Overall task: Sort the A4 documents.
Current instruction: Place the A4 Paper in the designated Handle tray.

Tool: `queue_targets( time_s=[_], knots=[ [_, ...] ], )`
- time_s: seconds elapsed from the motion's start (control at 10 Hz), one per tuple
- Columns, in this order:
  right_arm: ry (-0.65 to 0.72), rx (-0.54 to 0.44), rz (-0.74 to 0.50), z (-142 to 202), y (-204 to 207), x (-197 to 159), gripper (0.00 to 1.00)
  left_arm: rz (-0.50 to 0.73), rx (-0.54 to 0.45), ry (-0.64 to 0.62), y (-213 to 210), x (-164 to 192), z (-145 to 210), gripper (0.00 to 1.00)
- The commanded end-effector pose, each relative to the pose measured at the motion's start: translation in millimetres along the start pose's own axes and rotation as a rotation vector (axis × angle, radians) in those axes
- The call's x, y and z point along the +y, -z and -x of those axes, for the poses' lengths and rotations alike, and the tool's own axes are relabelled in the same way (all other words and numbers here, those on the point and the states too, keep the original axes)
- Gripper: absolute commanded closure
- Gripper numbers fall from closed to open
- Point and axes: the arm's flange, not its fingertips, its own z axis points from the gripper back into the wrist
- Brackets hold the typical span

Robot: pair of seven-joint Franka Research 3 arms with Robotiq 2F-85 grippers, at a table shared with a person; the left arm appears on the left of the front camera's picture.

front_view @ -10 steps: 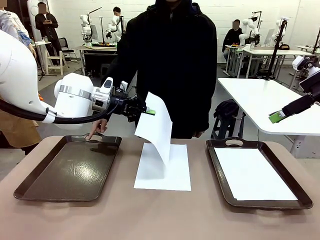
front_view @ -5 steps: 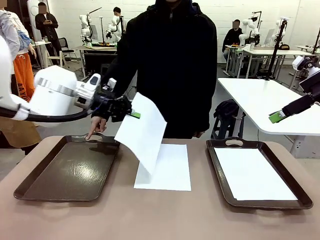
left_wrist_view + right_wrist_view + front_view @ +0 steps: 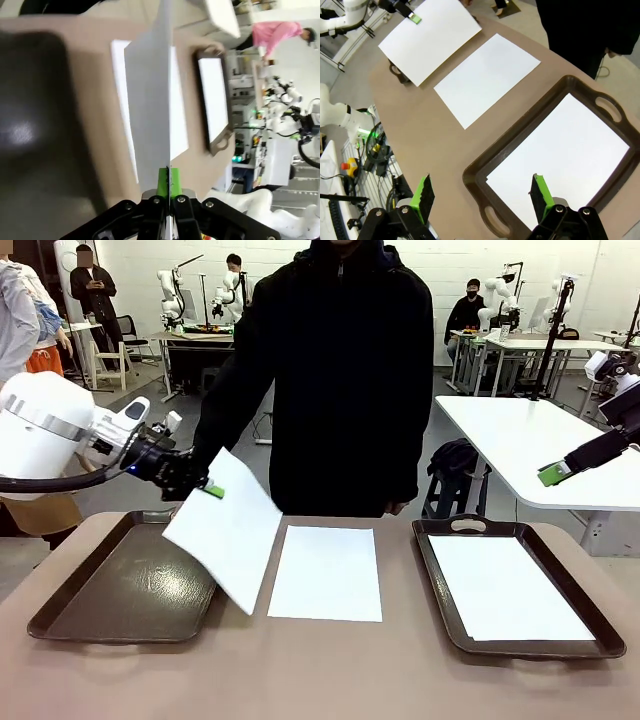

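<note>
Nearest on the tabletop (image 3: 320,670) lay two dark trays. The left tray (image 3: 60,625) was bare, and the right tray (image 3: 432,580) held one white sheet (image 3: 505,585) flat inside. Between them a second sheet (image 3: 327,572) lay flat, its long axis running near to far.

A third sheet (image 3: 225,530) hung tilted in the air over the left tray's right rim. Its lowest corner was above the strip of tabletop between that tray and the second sheet. The left end effector (image 3: 210,490) was clamped shut on the third sheet's upper far edge, so the paper sloped away from it, down, rightward and nearer. I judged it was meant for the left tray, which lay below and mostly left of the pinch, so the paper wanted carrying left before release.

The right end effector (image 3: 482,192) hovered above the right tray with its jaws wide apart, holding nothing. It was well apart from the third sheet, so the left arm was nearer. At the far side stood a person (image 3: 340,380).
</note>
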Motion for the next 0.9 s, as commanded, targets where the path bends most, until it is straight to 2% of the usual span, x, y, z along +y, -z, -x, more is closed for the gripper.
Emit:
queue_targets(
  time_s=[0.0, 0.2, 0.4, 0.5, 0.8],
  knots=[
    [-0.007, -0.001, -0.007, 0.2, 1.1, 0.5, 0.0, -0.075, 0.119, -0.001, -20.2, 4.0, -7.9, 0.99],
    [-0.007, -0.001, -0.007, 0.2, 1.1, 0.5, 0.0, -0.145, 0.184, 0.01, -37.2, 14.3, -9.3, 0.99],
    [-0.007, -0.001, -0.007, 0.2, 1.1, 0.5, 0.0, -0.216, 0.143, -0.009, -48.3, 30.0, -12.1, 0.99],
    [-0.007, -0.001, -0.007, 0.2, 1.1, 0.5, 0.0, -0.336, 0.114, -0.108, -50.0, 45.3, -14.4, 0.99],
    [-0.007, -0.001, -0.007, 0.2, 1.1, 0.5, 0.0, -0.396, 0.076, -0.171, -40.6, 73.4, -11.4, 0.99]
  ],
)
